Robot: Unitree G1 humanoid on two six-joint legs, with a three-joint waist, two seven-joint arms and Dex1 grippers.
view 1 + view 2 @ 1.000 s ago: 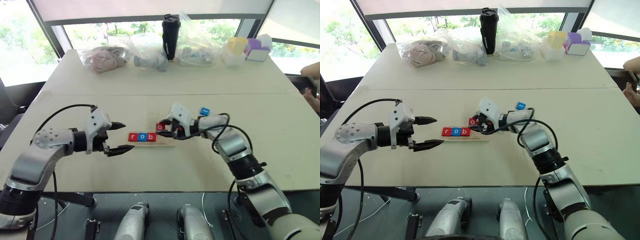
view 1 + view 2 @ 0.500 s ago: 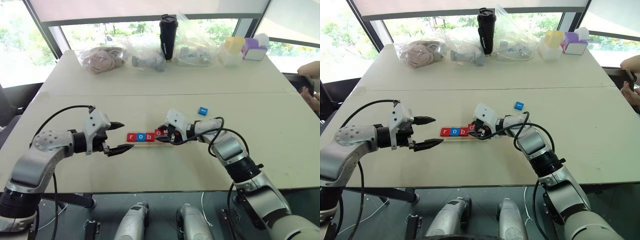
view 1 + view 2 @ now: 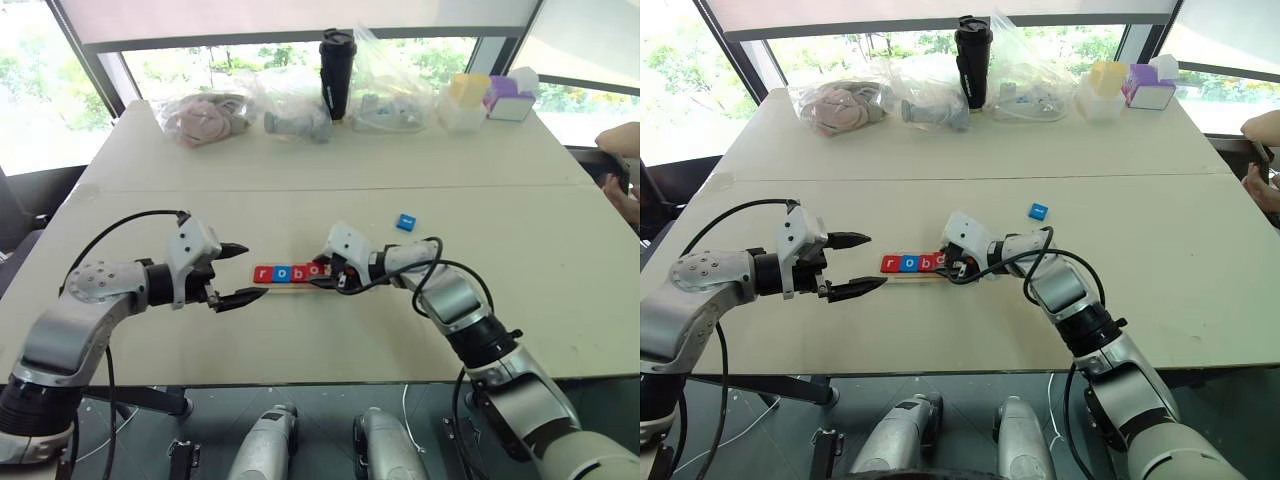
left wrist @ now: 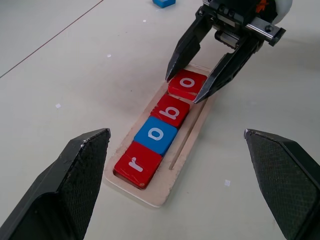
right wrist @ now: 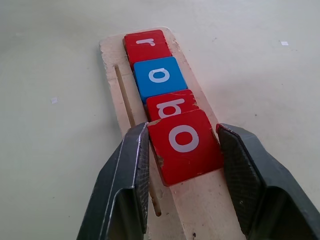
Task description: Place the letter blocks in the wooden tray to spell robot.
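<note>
The wooden tray (image 4: 177, 165) lies at mid-table with red r (image 4: 133, 163), blue o (image 4: 155, 134) and red b (image 4: 172, 110) in a row. A second red o block (image 5: 184, 142) sits against the b at the fourth place, slightly tilted. My right gripper (image 3: 328, 272) is shut on it, one finger on each side. A blue block (image 3: 405, 222) lies loose on the table behind and to the right of the tray. My left gripper (image 3: 250, 272) hovers open just left of the tray, holding nothing.
Plastic bags (image 3: 205, 115), a black bottle (image 3: 340, 70) and yellow and purple boxes (image 3: 490, 95) line the table's far edge. A person's hand (image 3: 620, 140) shows at the right edge. A seam (image 3: 150, 188) crosses the table behind the tray.
My right gripper has carried the red o block down and left, from above the tray's right end into the tray against the b. The left gripper has stayed put.
</note>
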